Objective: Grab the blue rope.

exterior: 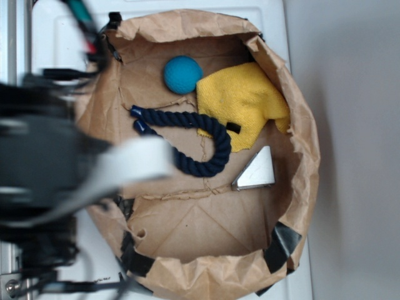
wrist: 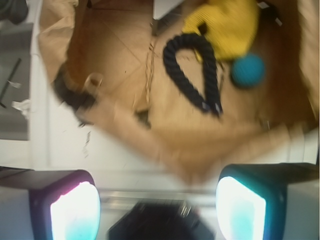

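Only wrist view shows fingers (wrist: 75, 212) spread, not yet above blue rope (wrist: 192, 70).

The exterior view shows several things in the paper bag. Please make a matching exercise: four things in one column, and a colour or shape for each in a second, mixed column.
Things:
1. rope
2. ball
3. cloth
4. metal piece

Descriptions:
A. yellow, crumpled
B. dark navy, bent in a U
C. silver, triangular
D. teal-blue, round

Pairs: 1-B, 2-D, 3-A, 4-C

All four lie inside the brown paper bag.
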Tool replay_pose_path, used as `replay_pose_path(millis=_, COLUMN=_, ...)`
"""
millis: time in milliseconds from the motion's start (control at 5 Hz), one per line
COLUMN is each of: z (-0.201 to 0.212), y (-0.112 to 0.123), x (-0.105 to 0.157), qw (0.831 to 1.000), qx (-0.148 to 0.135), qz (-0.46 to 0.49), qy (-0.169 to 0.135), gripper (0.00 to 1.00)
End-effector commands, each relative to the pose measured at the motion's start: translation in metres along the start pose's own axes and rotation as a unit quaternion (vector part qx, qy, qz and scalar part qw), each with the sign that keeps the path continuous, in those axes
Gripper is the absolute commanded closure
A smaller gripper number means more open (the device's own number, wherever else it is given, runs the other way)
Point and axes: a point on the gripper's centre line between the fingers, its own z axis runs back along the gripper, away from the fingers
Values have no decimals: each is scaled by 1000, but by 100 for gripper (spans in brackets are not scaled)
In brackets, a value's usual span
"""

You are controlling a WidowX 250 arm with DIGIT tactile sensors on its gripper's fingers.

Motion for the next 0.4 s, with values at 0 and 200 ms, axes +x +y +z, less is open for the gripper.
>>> replay_pose_path(millis=0, z=-56, y=20, x=41, qw=989, qx=34, qz=-133, qy=-49, gripper=0)
replay_pose_path(millis=200, z=-68, y=10, x=-13, qw=992, qx=-42, qz=-117, qy=4, gripper=0)
